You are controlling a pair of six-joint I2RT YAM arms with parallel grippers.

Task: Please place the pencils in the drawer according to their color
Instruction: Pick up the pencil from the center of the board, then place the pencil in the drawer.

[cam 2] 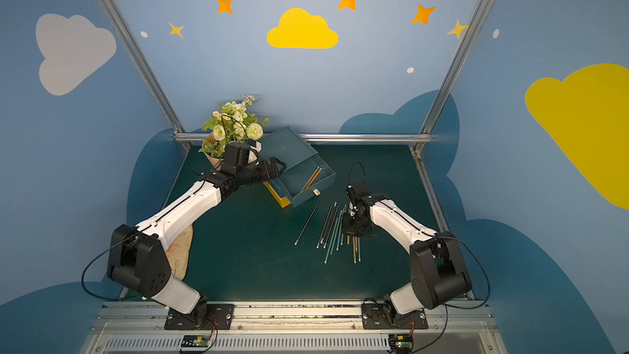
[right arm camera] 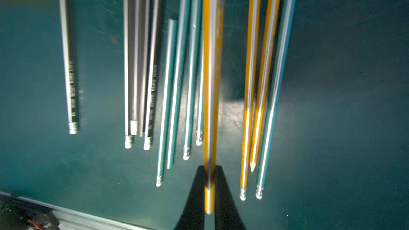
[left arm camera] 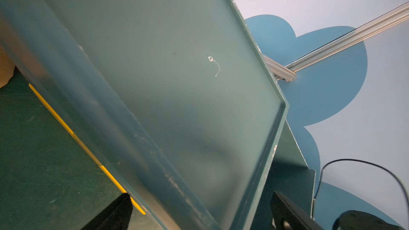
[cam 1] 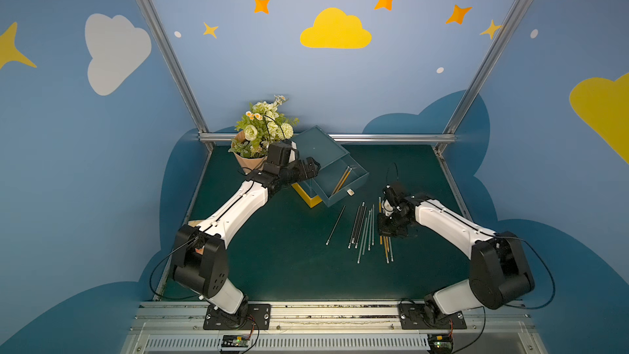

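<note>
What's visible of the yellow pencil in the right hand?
The yellow pencil is long, thin, glossy, with a pale streak along its barrel. The right hand is shut on it near one end, black fingers pinching both sides. It runs parallel to the pencils on the green mat, seemingly raised above them; its far end leaves frame.

Green table (cam 1: 272,267), pencils (cam 1: 364,229), drawer box (cam 1: 315,146), bouquet (cam 1: 262,131)

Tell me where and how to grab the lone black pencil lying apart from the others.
Take the lone black pencil at mid-shaft, from straight above, pinching across its width. It lies flat on the mat, with bare mat on both sides.
</note>
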